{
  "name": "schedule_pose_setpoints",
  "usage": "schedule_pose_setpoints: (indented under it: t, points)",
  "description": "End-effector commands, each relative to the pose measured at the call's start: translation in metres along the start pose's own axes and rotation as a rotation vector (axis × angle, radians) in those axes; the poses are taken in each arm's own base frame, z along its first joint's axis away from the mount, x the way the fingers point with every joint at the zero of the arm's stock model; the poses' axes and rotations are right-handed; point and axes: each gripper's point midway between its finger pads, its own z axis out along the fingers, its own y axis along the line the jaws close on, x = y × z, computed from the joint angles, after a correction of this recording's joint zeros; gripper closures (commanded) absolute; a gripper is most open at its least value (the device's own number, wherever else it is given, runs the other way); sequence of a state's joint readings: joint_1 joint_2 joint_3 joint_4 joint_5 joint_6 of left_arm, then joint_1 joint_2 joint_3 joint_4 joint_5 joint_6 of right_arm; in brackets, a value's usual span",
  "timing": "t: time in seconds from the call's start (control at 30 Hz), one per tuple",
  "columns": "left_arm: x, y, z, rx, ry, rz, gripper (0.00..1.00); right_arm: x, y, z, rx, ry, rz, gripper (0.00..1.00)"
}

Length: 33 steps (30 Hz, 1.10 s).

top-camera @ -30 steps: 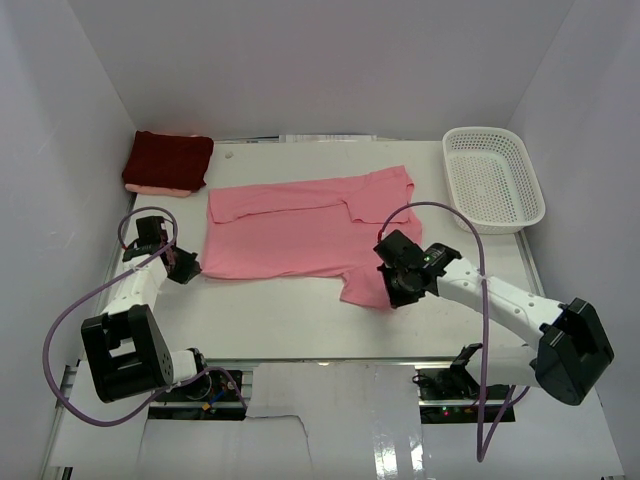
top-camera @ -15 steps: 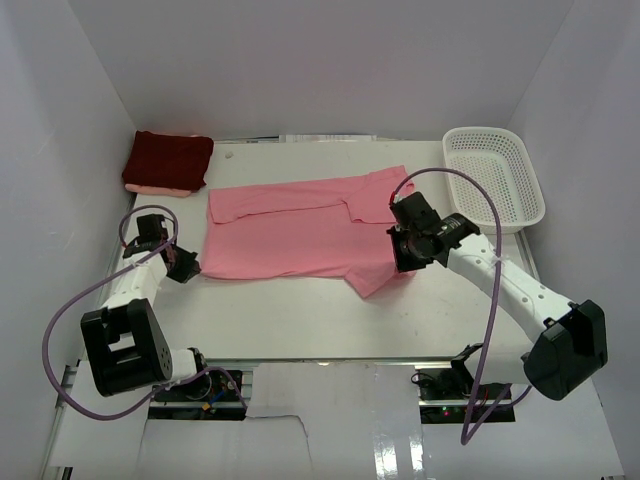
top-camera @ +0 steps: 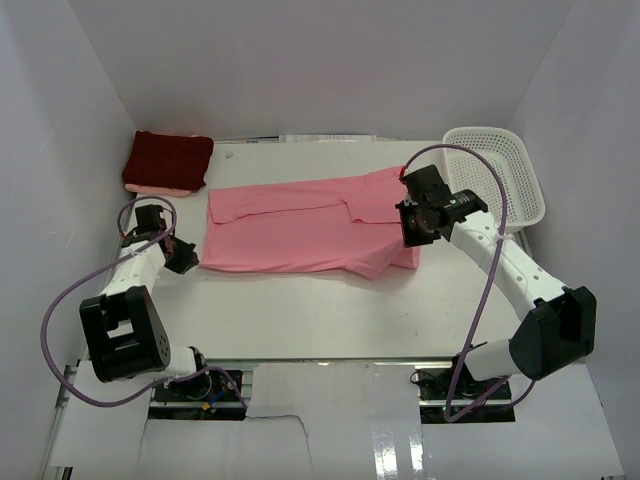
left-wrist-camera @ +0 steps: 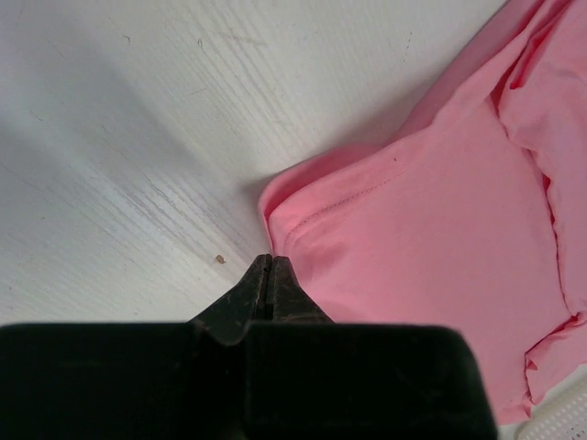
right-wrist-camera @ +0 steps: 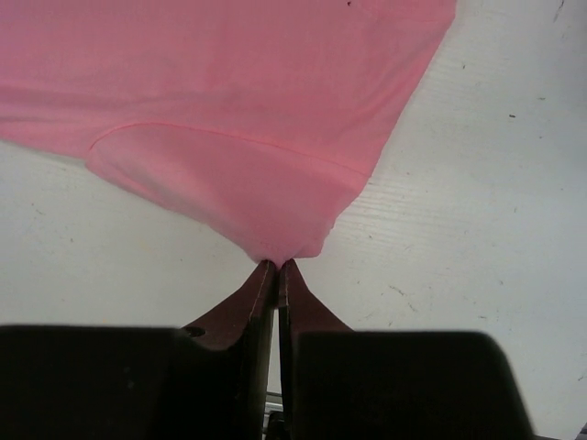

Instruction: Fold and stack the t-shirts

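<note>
The pink shirt (top-camera: 290, 228) is lying spread across the middle of the table (top-camera: 300, 300), and the maroon shirt (top-camera: 168, 158) is sitting folded in the far left corner, well apart from it. The right gripper (right-wrist-camera: 278, 264) is pinching the pink shirt at its right end, the jaws pressing all but together on a small peak of cloth, and the fabric is fanning out loosely from that pinch. The left gripper (left-wrist-camera: 271, 260) is pinching the shirt's near left corner with the cloth caught between its fingertips. The cloth is looking thin, light and limp, so I am expecting it to sag and crease wherever nothing is supporting it. Corners and hemmed edges are probably offering the surest hold, since a pinch in the middle of a panel is likely to bunch it. The overhead view is giving the whole layout, with the basket (top-camera: 497, 175) standing behind the right arm, while only the wrist views are showing the fingertips and the doubled hem at the left corner
</note>
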State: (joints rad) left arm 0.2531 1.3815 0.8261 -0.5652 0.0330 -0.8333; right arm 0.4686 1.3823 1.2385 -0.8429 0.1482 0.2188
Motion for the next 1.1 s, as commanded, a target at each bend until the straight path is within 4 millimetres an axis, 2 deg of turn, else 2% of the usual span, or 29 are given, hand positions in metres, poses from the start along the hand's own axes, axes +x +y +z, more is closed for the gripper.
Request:
schedule_pose_setpoints:
  t: [0.0, 0.3, 0.53, 1.07]
  points:
    - [-0.014, -0.013, -0.004, 0.022, -0.042, 0.012, 0.98, -0.02, -0.001, -0.005, -0.011, -0.036, -0.018, 0.92]
    - [-0.024, -0.026, -0.001, 0.037, -0.042, -0.003, 0.98, -0.043, -0.008, 0.003, 0.004, -0.043, -0.02, 0.92]
    - [-0.023, -0.036, 0.007, 0.055, 0.003, -0.004, 0.98, -0.065, -0.01, 0.003, -0.003, -0.069, -0.012, 0.92]
    - [-0.05, -0.074, 0.007, 0.107, -0.008, -0.016, 0.98, -0.108, -0.012, 0.011, -0.011, -0.079, 0.006, 0.92]
